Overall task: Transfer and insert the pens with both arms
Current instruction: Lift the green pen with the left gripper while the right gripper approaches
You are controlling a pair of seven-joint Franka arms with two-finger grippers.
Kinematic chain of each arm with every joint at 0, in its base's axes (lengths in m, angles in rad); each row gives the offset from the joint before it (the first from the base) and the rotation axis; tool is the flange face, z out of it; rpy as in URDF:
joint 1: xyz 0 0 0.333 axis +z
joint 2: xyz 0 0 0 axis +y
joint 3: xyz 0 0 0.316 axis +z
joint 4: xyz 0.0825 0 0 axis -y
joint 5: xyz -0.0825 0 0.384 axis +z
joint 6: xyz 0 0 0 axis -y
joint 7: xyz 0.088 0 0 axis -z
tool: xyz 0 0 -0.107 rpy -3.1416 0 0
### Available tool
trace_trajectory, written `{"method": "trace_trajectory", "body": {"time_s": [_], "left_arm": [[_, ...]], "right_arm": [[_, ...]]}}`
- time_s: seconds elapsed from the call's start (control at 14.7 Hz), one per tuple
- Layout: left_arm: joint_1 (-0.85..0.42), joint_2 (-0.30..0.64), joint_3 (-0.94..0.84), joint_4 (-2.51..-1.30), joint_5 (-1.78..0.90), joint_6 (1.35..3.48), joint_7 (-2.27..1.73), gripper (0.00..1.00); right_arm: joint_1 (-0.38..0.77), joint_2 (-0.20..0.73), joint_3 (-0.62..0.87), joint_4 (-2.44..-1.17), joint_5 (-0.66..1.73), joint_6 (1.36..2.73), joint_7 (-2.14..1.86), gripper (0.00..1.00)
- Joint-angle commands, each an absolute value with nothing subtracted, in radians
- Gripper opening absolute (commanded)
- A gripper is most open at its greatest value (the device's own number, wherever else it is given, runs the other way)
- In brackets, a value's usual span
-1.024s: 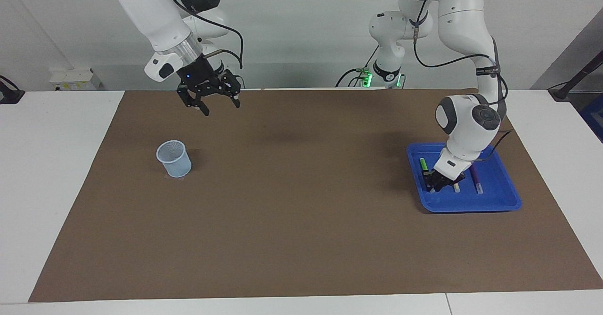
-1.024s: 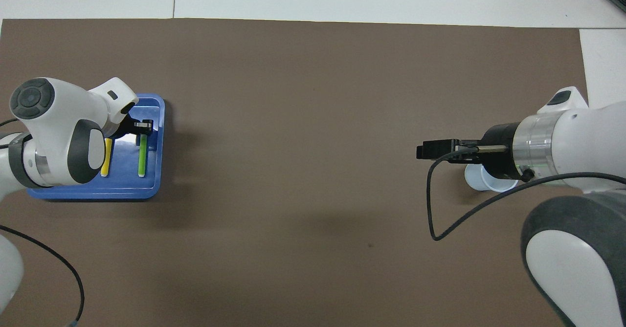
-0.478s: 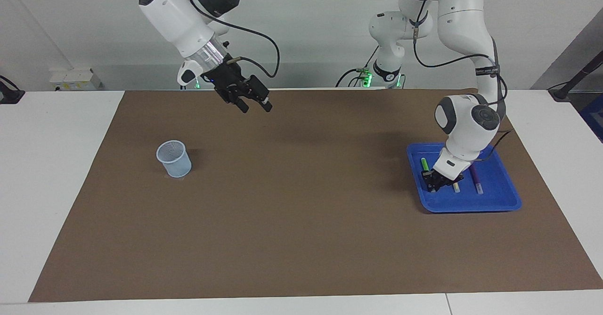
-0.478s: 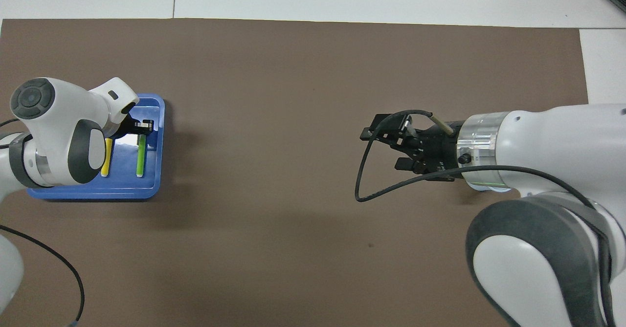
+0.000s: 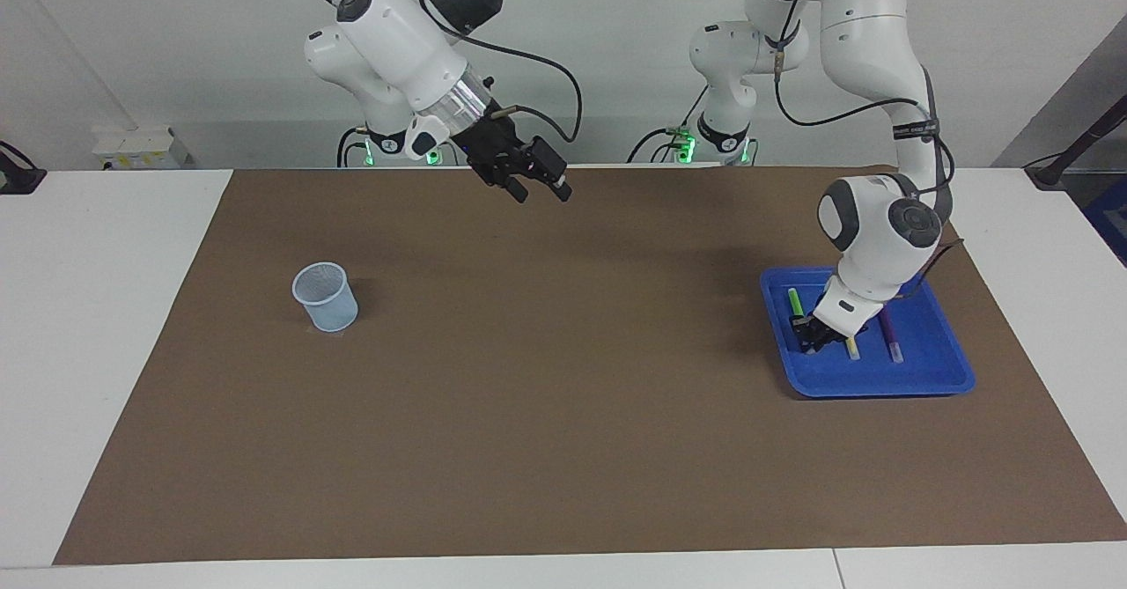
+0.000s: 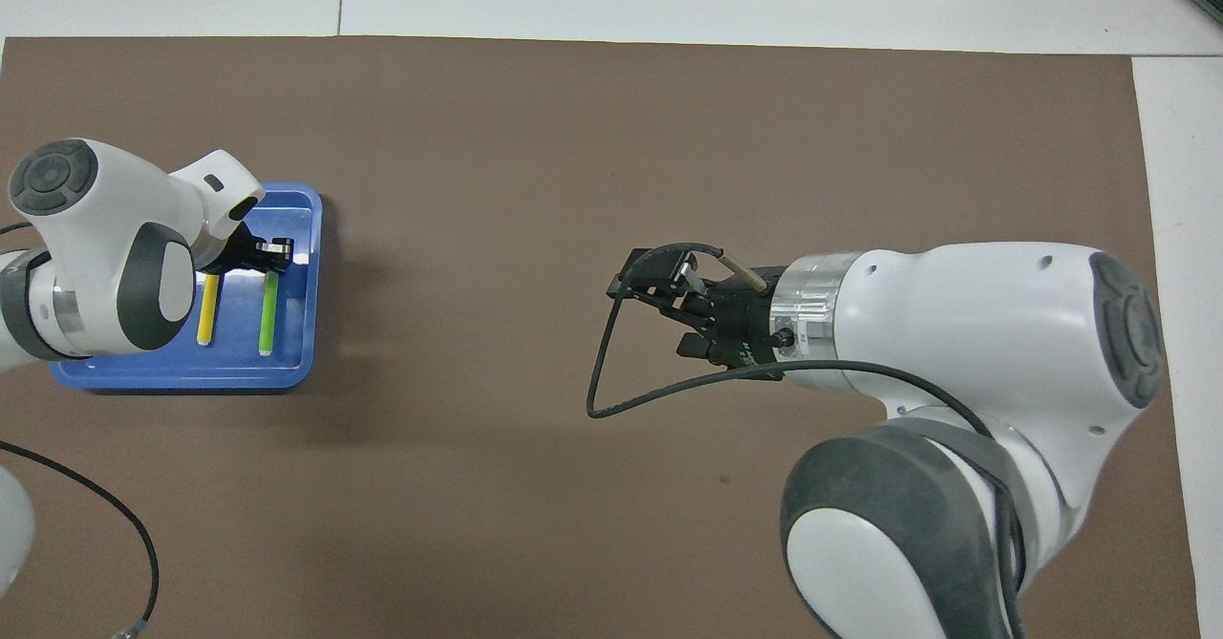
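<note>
A blue tray (image 5: 933, 369) at the left arm's end of the table holds three pens. My left gripper (image 5: 808, 335) is low in the tray, shut on the cap end of the green pen (image 5: 793, 300). The overhead view shows the left gripper (image 6: 268, 255) at that pen's (image 6: 267, 316) end farther from the robots. The yellow pen (image 6: 205, 309) lies beside it, and the purple pen (image 5: 889, 329) shows only in the facing view. My right gripper (image 5: 541, 193) is open and empty, high over the mat's middle (image 6: 659, 309).
A light blue mesh cup (image 5: 325, 297) stands on the brown mat (image 5: 563, 413) toward the right arm's end; the right arm hides it from overhead. A black cable (image 6: 611, 381) loops off the right wrist. The arms' white bases with green lights (image 5: 724, 87) stand at the robots' edge.
My right arm has swung from over the cup toward the table's middle. My left gripper has moved slightly in the tray, and the green pen has shifted with it.
</note>
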State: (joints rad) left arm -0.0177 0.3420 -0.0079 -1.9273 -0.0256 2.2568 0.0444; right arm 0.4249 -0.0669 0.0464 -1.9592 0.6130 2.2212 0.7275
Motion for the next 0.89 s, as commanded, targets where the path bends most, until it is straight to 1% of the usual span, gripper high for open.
{"method": "trace_trajectory", "body": {"time_s": [0.0, 0.14, 0.34, 0.82], "left_arm": [[-0.017, 0.331, -0.005, -1.833, -0.034, 2.107, 0.0, 0.0], [-0.024, 0.324, -0.006, -1.769, -0.034, 2.01, -0.044, 0.0], [-0.031, 0.298, -0.015, -1.7, -0.034, 1.901, -0.142, 0.0], [-0.031, 0.19, -0.018, -1.706, -0.27, 1.79, -0.555, 0.0]], "right_arm": [[0.44, -0.042, 0.043, -1.968, 0.638, 2.252, 0.729, 1.0], [0.462, -0.029, 0.043, -1.968, 0.64, 2.295, 0.736, 1.0], [0.474, -0.026, 0.043, -1.968, 0.64, 2.299, 0.752, 1.0], [0.477, -0.026, 0.043, -1.968, 0.64, 2.304, 0.799, 1.0]]}}
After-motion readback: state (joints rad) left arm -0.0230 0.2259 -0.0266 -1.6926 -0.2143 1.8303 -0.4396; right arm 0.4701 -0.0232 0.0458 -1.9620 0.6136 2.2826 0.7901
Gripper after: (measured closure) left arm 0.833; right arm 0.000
